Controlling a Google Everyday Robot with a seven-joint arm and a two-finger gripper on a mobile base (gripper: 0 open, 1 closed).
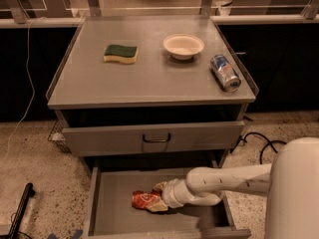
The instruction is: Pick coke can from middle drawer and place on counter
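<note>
Grasp step: my pincer (158, 199) (closure I cannot tell) at 3 o'clock of the coke can (144, 201); next, lift onto worktop (149, 78).

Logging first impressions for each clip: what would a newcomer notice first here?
First, the white arm stretched into the open middle drawer, its gripper at the red coke can on the drawer floor. Then the counter above: a green-topped sponge at left, a white bowl mid-back, a blue and silver can lying at the right edge.
</note>
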